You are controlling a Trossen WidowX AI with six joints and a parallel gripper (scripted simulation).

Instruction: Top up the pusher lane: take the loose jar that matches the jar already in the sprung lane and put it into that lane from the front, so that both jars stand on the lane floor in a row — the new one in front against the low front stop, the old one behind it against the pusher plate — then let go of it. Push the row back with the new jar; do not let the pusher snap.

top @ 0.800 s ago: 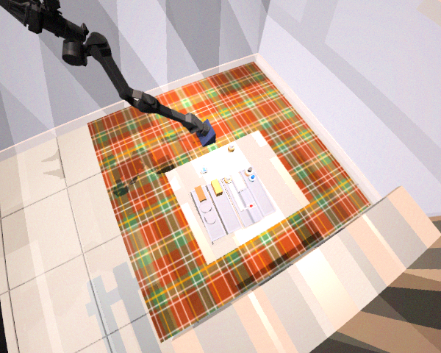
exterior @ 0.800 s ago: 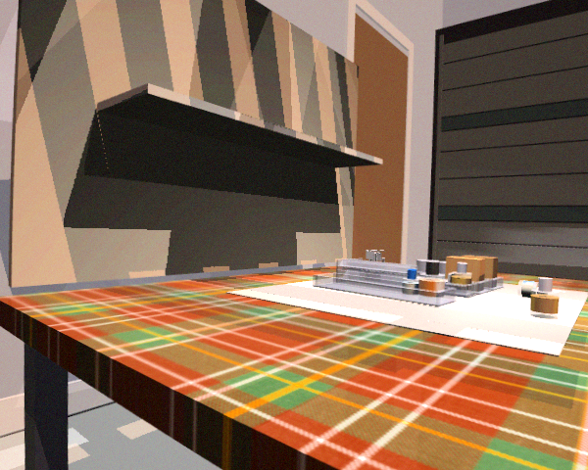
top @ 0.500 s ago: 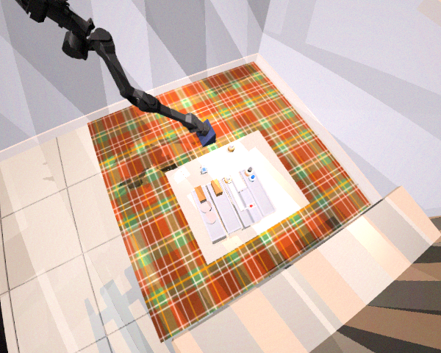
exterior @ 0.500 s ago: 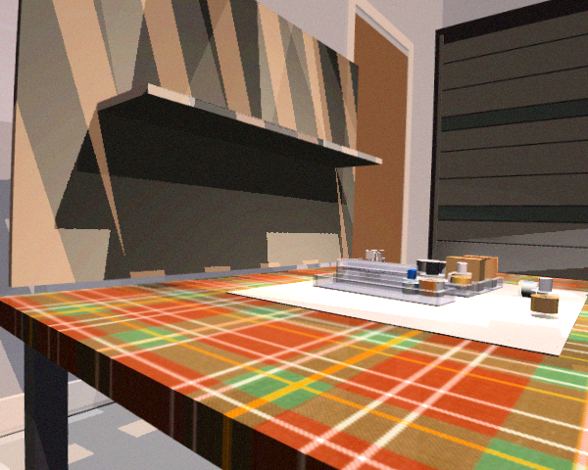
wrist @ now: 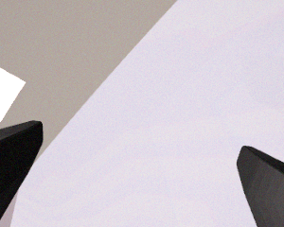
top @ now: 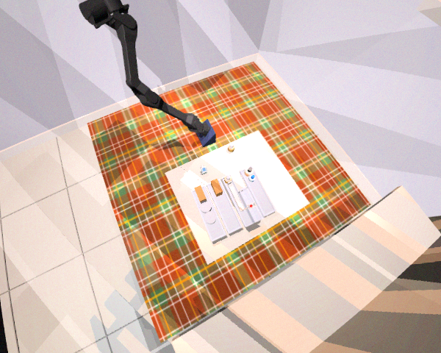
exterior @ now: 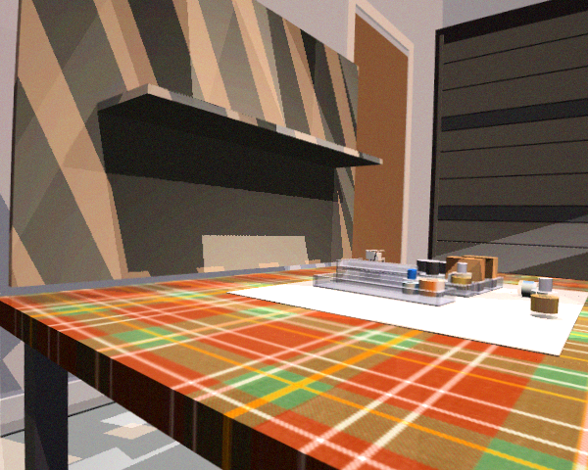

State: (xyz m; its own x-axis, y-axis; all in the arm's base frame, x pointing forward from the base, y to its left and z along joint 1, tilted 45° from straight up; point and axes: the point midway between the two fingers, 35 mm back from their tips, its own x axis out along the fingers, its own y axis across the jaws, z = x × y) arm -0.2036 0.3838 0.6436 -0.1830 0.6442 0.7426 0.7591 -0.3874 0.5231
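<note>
1. The claw (top: 209, 135) (wrist: 142, 144) stands wide and empty high up and well beyond the counter's arm-side edge, presumably prepared for a grasp.
2. The loose amber, grey-capped glass jar (top: 231, 148) (exterior: 544, 304) stands towards that edge, outside the clear plastic sprung lane (top: 248, 217), probably for easy pickup; its likely match (top: 227, 179) (exterior: 461, 278) waits at the lane's front.
3. White sheeting (top: 278, 170) (exterior: 507, 323) covers the plaid counter's (top: 186, 262) (exterior: 182, 349) middle; beyond its edges are pale walls.

Amber jar (exterior: 544, 305) on white mat (exterior: 401, 315).
</note>
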